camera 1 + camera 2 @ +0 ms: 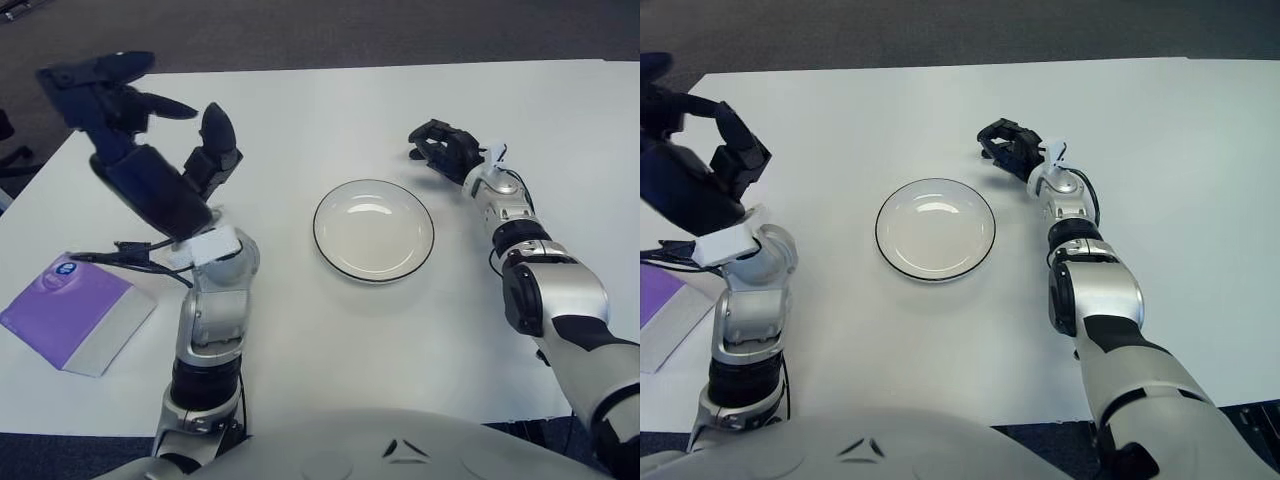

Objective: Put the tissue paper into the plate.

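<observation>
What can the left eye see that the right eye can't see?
Only the left eye view shows the whole purple tissue pack with its round label, and the left robot hand in full, raised above the table with fingers spread, holding nothing. Only the right eye view shows more bare table beyond the right arm. Both show the empty plate in the middle and the right robot hand beside it on the right.
</observation>
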`<action>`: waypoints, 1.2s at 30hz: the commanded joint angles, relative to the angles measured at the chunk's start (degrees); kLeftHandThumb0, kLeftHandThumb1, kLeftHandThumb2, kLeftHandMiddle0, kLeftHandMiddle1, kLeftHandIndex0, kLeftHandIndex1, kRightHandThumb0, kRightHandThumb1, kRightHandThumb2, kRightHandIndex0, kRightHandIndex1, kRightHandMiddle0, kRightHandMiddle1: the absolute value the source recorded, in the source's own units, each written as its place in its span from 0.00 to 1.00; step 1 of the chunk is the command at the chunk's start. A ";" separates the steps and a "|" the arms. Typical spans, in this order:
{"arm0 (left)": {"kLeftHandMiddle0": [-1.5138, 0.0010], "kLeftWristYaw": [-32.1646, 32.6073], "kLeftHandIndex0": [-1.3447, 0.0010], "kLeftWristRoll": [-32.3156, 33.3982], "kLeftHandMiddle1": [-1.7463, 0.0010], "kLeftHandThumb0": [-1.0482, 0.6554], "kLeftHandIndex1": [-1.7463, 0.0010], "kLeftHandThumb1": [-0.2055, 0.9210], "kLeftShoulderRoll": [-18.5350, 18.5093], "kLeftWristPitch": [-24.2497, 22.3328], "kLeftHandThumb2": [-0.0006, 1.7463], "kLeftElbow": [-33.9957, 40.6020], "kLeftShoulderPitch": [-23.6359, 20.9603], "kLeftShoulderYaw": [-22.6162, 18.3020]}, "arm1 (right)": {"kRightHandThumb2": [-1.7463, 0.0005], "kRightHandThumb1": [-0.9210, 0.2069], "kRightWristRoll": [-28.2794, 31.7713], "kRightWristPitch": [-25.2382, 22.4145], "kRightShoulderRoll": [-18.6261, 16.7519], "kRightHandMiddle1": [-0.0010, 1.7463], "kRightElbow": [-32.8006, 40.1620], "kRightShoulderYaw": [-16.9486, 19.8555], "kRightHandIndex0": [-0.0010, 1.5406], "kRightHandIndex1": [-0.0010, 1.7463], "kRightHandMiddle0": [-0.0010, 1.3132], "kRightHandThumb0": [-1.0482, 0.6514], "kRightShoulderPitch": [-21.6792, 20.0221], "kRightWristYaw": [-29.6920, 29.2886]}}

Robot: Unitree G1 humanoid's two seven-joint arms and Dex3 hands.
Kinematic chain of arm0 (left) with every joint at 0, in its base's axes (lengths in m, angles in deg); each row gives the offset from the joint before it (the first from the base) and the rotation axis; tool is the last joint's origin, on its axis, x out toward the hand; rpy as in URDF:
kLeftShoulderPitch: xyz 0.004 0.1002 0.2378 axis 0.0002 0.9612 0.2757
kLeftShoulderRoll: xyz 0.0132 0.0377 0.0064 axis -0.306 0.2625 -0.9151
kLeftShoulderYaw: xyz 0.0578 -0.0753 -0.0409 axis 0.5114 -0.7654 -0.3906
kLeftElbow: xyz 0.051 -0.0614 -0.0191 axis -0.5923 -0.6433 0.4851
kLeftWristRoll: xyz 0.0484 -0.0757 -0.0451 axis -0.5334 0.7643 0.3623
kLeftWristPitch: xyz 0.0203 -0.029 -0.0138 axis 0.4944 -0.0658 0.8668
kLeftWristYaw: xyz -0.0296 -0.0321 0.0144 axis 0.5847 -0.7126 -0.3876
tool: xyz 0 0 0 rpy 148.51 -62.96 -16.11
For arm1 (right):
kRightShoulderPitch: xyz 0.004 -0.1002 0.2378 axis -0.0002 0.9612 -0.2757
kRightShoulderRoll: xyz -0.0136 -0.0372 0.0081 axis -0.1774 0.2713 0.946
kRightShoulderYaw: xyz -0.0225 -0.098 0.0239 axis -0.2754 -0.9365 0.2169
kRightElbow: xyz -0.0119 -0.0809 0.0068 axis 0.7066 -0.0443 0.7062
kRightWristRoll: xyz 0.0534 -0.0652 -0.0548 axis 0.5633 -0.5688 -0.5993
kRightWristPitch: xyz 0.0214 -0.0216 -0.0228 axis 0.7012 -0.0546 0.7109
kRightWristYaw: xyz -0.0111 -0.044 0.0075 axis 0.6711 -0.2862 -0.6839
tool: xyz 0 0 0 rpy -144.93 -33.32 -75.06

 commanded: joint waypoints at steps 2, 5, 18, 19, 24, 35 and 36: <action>0.48 10.57 0.84 -7.80 0.00 0.41 0.00 0.99 4.58 2.43 0.30 -2.06 9.00 -1.38 | 0.77 0.08 -1.40 -2.21 -1.64 0.77 -2.04 -1.03 0.37 0.81 0.31 0.61 -0.68 -0.15; 0.48 15.74 0.84 -11.46 0.00 0.41 0.00 1.00 7.37 -1.11 0.29 -2.21 8.57 -2.93 | 0.77 0.08 -1.78 -2.36 -2.14 0.77 -2.40 -1.50 0.37 0.81 0.31 0.61 -1.26 0.06; 0.50 28.02 0.85 -10.11 0.00 0.41 0.00 1.00 12.21 -6.15 0.29 -2.82 8.02 -10.55 | 0.77 0.08 -3.12 -3.52 -4.33 0.78 -4.28 -2.64 0.37 0.80 0.31 0.61 -4.05 1.06; 0.52 28.92 0.85 -10.05 0.00 0.41 0.00 1.00 12.62 -6.78 0.29 -2.89 7.66 -10.99 | 0.77 0.08 -3.22 -3.63 -4.50 0.78 -4.43 -2.66 0.37 0.80 0.31 0.61 -4.23 1.11; 0.55 32.73 0.85 -9.68 0.00 0.41 0.00 1.00 13.77 -10.59 0.30 -3.07 6.19 -13.94 | 0.77 0.08 -3.49 -3.91 -5.05 0.78 -4.90 -2.72 0.37 0.80 0.31 0.61 -4.81 1.40; 0.58 36.93 0.85 -8.19 0.00 0.41 0.00 1.00 14.11 -16.61 0.30 -2.96 5.15 -16.65 | 0.77 0.08 -3.67 -3.88 -5.47 0.79 -5.36 -2.53 0.37 0.79 0.30 0.61 -5.30 2.99; 0.58 37.04 0.85 -8.15 0.00 0.41 0.00 1.00 14.06 -16.72 0.30 -2.92 5.22 -16.52 | 0.77 0.08 -3.67 -3.86 -5.47 0.79 -5.38 -2.52 0.37 0.79 0.30 0.61 -5.31 3.07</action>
